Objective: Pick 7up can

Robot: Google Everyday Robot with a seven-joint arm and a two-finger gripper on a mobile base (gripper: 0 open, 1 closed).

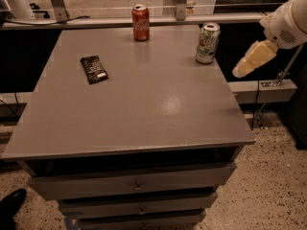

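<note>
We log a silver-white 7up can (pixel 207 43) with green markings, a red cola can (pixel 140 23) and a black packet (pixel 94 69) on a plain grey table (pixel 144 114). The cream gripper (pixel 250 60) hangs beyond the table's right edge, near the 7up can.

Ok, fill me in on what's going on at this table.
A one-armed robot is set to pick up the 7up can, which stands upright near the far right edge of the grey table. Its gripper hangs off the table's right side, beside the can but apart from it, holding nothing. A red cola can and a dark packet sit untouched.
</note>
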